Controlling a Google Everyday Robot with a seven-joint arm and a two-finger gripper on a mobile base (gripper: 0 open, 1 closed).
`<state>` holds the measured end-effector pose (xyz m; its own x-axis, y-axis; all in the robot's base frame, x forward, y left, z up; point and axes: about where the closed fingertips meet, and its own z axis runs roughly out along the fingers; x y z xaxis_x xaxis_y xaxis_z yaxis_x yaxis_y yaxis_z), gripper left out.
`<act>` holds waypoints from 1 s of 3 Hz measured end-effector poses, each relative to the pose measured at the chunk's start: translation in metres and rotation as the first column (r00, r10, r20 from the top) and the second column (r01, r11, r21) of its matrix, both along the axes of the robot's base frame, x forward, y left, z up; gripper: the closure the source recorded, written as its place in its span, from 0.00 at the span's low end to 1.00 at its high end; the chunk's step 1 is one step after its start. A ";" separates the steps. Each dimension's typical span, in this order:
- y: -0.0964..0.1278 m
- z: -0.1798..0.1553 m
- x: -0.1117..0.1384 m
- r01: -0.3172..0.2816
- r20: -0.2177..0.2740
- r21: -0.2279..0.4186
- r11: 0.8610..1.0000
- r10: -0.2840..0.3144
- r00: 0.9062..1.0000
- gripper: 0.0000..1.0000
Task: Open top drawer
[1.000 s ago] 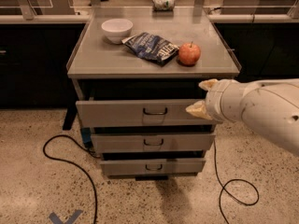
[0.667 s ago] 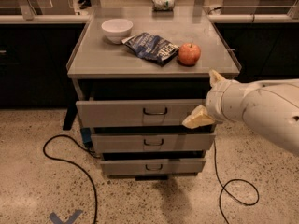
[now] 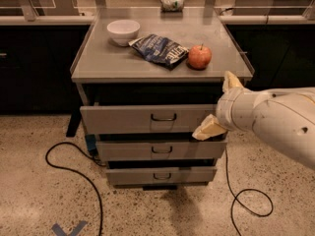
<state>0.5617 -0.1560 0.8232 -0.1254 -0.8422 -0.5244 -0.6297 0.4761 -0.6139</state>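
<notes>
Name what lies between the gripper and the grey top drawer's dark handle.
Only the top drawer's bare front, in the camera view; gripper at its right end.

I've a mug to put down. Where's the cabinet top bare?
On the cabinet top, the front strip before the bowl, chip bag and apple is bare; so is the corner behind the apple. The middle is crowded. The gripper sits beside the top drawer, at its right end.

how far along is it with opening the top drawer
Done: the top drawer front sits forward of the two lower drawers, so it looks partly out. In hand: the gripper, fingers spread, is at the drawer's right end, away from its handle. Left: pulling further; the inside is not visible.
</notes>
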 end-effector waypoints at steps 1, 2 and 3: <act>-0.009 -0.031 0.018 -0.047 -0.048 -0.060 0.997 0.044 0.998 0.00; -0.037 -0.074 0.037 -0.109 -0.156 -0.167 0.980 0.083 0.984 0.00; -0.041 -0.079 0.036 -0.115 -0.178 -0.176 0.978 0.083 0.981 0.00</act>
